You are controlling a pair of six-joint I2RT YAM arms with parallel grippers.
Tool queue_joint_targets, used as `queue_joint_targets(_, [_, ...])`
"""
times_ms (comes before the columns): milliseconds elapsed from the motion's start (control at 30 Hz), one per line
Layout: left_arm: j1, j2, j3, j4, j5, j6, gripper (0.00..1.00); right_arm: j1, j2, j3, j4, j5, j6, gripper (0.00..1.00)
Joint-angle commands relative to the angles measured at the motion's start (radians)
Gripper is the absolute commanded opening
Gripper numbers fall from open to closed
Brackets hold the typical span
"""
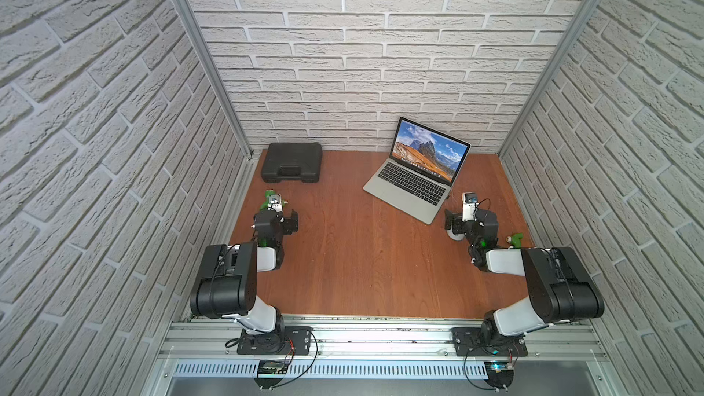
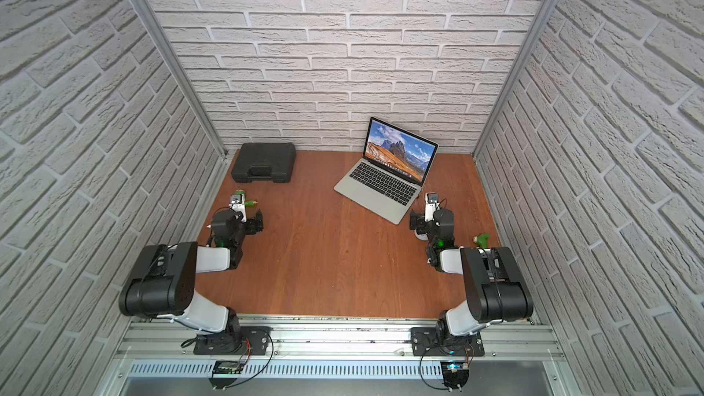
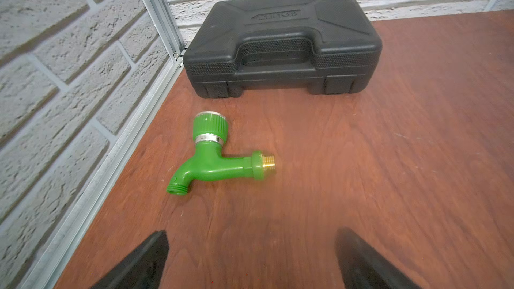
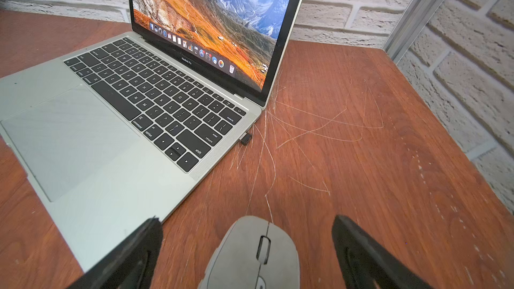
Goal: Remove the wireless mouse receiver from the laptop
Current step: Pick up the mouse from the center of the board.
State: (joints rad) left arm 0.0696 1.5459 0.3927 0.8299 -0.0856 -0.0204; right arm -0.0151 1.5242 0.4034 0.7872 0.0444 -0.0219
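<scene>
The left end effector (image 3: 251, 233) and the right end effector (image 4: 247, 222) both stand spread apart and empty, the right over the grey mouse (image 4: 250, 254). Farther out, the wireless mouse receiver (image 4: 246, 138) sits plugged into the side of the laptop (image 4: 111, 184), about 4 o'clock of its keyboard. The laptop stands at 1 o'clock on the surface (image 1: 362, 253).

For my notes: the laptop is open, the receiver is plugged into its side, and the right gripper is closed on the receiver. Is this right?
Not the last part. The right wrist view shows the right gripper open and apart from the receiver, which is plugged into the side of the open laptop.
</scene>
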Motion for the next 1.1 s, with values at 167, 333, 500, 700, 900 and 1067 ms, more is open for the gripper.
queue_joint_targets(167, [-0.002,0.002,-0.005,0.038,-0.002,-0.006,0.98,0.001,-0.009,0.005,0.021,-0.006,0.009,0.99])
queue_joint_targets(333, [-0.001,0.002,-0.005,0.037,-0.002,-0.007,0.98,0.001,-0.009,0.005,0.021,-0.008,0.009,1.00])
queue_joint_targets(500, [-0.031,-0.025,-0.006,0.027,-0.076,0.006,0.98,0.005,-0.073,0.058,-0.110,-0.024,0.003,1.00])
queue_joint_targets(700, [-0.221,-0.309,0.289,-0.687,-0.194,-0.231,0.97,0.196,-0.208,0.428,-0.968,0.183,0.208,1.00])
queue_joint_targets(900, [-0.499,-0.220,0.435,-0.857,-0.121,-0.351,0.98,0.288,-0.228,0.443,-1.194,0.253,0.444,1.00])
queue_joint_targets(1067, [-0.587,-0.129,0.426,-0.810,-0.062,-0.411,0.98,0.249,-0.166,0.527,-1.334,0.293,0.485,0.99])
